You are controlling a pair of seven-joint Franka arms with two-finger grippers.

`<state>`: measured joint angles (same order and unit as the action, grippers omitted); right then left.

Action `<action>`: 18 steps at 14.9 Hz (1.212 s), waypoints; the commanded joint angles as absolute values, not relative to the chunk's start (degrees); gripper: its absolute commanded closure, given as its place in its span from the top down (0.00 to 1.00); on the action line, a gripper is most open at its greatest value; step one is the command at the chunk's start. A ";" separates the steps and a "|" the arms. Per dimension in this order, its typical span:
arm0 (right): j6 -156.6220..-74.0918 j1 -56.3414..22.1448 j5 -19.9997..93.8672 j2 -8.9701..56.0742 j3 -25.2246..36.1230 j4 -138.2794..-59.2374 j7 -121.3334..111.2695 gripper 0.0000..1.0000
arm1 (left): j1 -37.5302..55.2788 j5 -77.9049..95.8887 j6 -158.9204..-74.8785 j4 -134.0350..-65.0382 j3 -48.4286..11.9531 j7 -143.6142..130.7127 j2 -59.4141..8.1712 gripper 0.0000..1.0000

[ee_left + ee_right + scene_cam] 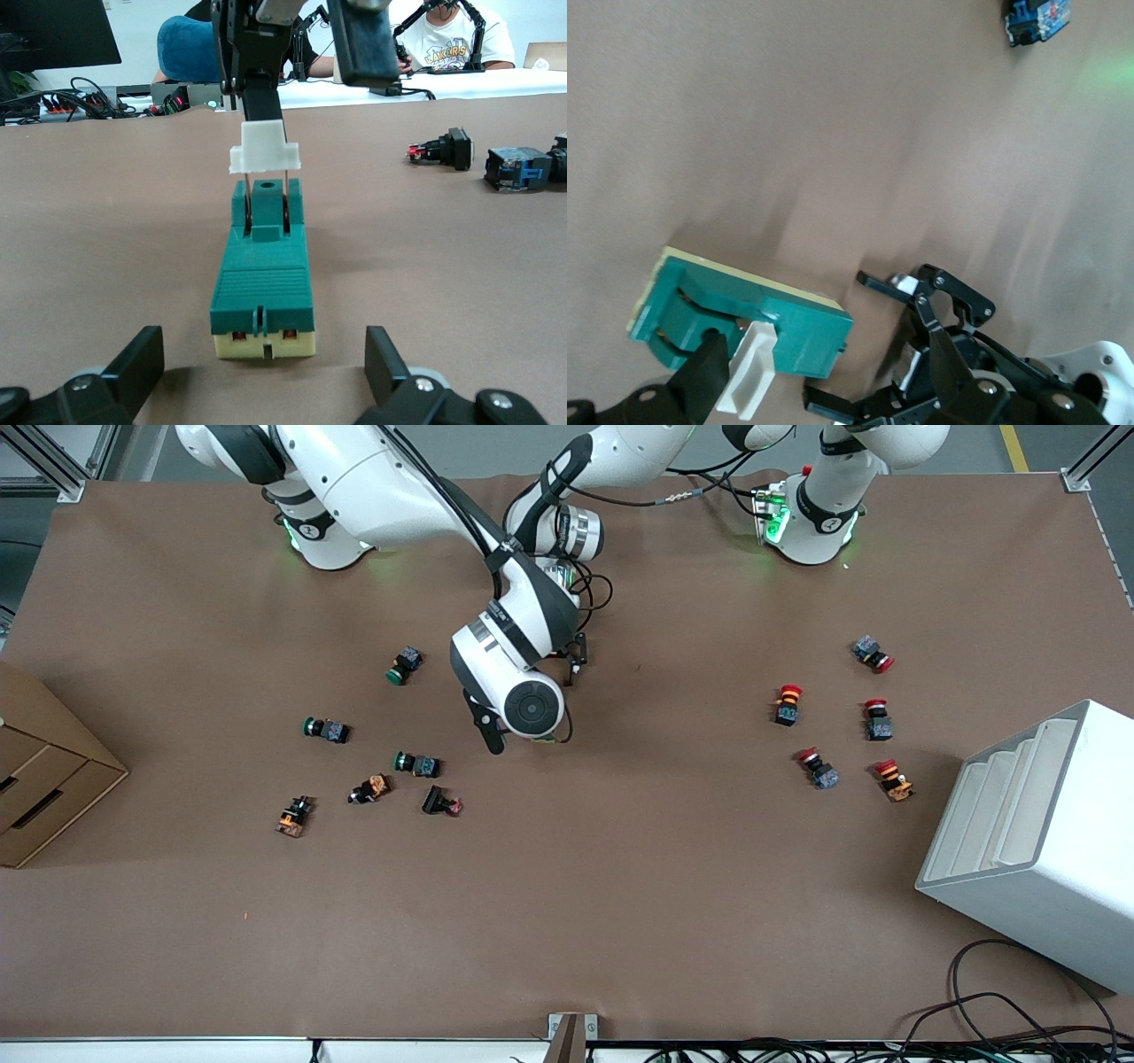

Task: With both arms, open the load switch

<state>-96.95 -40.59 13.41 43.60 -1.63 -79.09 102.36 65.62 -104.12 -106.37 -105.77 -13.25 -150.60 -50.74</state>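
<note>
The load switch (263, 274), a dark green block on a cream base, lies on the brown table midway between the two arms' ends. Its white lever (264, 148) stands raised above one end. My right gripper (310, 93) is open over that end, with one finger (260, 88) pressed against the lever (749, 372) and the other clear of it. The left gripper (263, 372) is open and low at the cream end, its fingers (133, 363) on either side and apart from the block. In the front view the right wrist (532, 708) covers the switch.
Green and orange push buttons (416, 763) lie scattered toward the right arm's end, red ones (787, 704) toward the left arm's end. A white slotted rack (1036, 833) and a cardboard box (44, 779) stand at the table's ends. Cables (1001, 1019) trail along the near edge.
</note>
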 commanded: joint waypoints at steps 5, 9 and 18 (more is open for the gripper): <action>-91.06 -42.63 14.41 43.33 -2.11 -79.54 102.48 1.00 | 65.92 -101.34 -108.54 -104.59 -13.62 -150.12 -54.32 1.00; -91.84 -43.59 13.80 43.59 -2.02 -80.77 102.39 1.00 | 65.92 -101.25 -108.54 -104.59 -13.62 -149.86 -54.32 1.00; -94.83 -43.68 13.54 43.86 -1.93 -81.83 102.30 1.00 | 66.45 -96.34 -108.54 -104.77 -13.80 -149.06 -53.79 1.00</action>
